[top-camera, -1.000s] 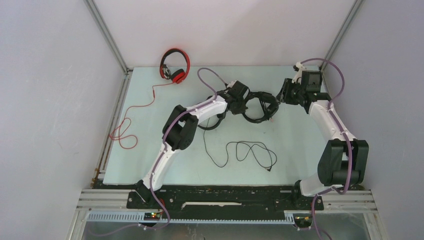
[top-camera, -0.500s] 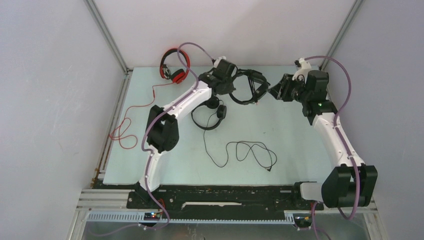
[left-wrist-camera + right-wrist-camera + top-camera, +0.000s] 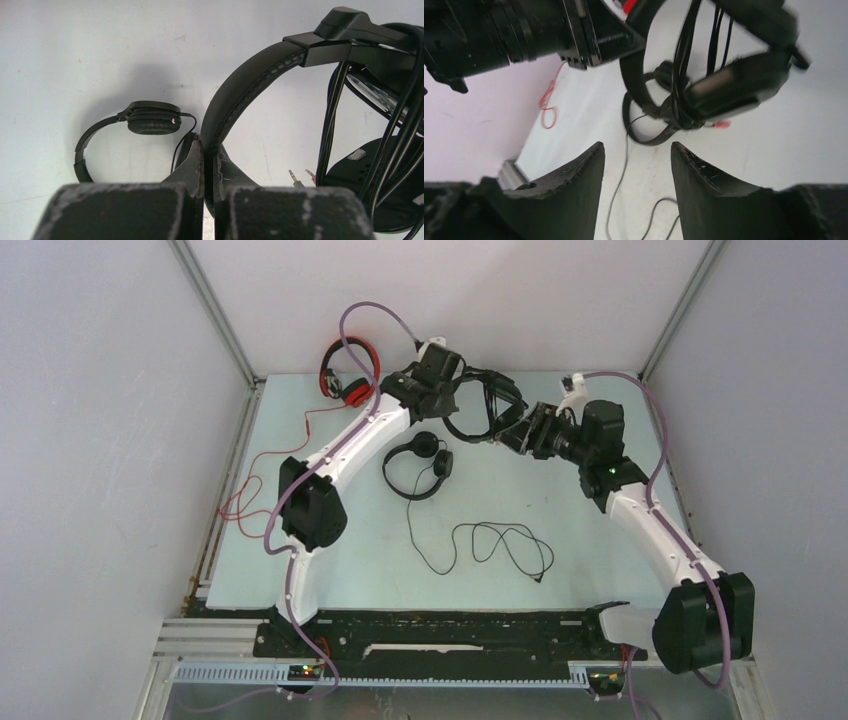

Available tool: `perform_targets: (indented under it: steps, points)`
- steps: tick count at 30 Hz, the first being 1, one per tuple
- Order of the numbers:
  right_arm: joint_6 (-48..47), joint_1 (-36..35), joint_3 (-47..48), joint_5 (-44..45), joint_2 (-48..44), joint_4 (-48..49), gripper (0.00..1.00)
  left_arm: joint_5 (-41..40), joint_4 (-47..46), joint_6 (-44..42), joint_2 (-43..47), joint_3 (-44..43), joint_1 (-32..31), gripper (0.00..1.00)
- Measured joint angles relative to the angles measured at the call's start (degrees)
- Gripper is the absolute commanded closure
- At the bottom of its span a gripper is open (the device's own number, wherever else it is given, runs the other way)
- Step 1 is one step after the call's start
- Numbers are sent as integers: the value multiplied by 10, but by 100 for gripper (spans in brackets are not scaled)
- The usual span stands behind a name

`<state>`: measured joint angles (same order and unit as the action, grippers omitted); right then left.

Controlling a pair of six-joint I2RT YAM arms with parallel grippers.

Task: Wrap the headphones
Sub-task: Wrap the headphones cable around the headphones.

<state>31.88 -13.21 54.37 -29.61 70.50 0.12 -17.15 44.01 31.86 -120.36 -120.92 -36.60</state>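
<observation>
Your left pincer (image 3: 207, 150) is clamped on the headband of the wrapped black headset (image 3: 487, 405), holding it up over the far middle of the tabletop (image 3: 340, 560) (several strands of cable are wound around it). Your right pincer (image 3: 636, 147) has its jaws apart with nothing between them, just beside that headset. The second black headset (image 3: 418, 465) lies flat, its loose black cable (image 3: 495, 545) trailing toward the near edge. The red headset (image 3: 350, 372) sits at the far left corner, its red cable (image 3: 262, 485) along the left edge.

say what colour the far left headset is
Red with black trim; the headset shows best in the top view.
</observation>
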Motion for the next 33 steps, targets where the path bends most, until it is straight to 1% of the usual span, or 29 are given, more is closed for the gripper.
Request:
perform_targets:
  steps: [4,8,10,14,20,26,28,31,33]
  points:
    - [-75,-38,60,77,4,-49,50,-5,12,-14,0,0,0,100]
    - [-129,-72,148,147,42,-109,53,-11,16,-24,0,0,-2,100]
    - [-147,-84,191,170,70,-140,55,-13,17,-26,0,0,-3,100]
    - [-167,-97,245,200,120,-198,59,-16,17,-30,0,0,-6,100]
    - [-178,-113,278,246,164,-260,64,-16,17,-30,0,0,-8,100]
    - [-186,-124,294,274,185,-287,67,-16,17,-30,0,0,-8,100]
    - [-188,-126,298,282,191,-288,72,-16,17,-30,0,0,-8,100]
    - [-189,-126,301,292,198,-288,81,-16,17,-30,0,0,-8,100]
    - [-189,-126,303,297,202,-287,83,-16,17,-30,0,0,-8,100]
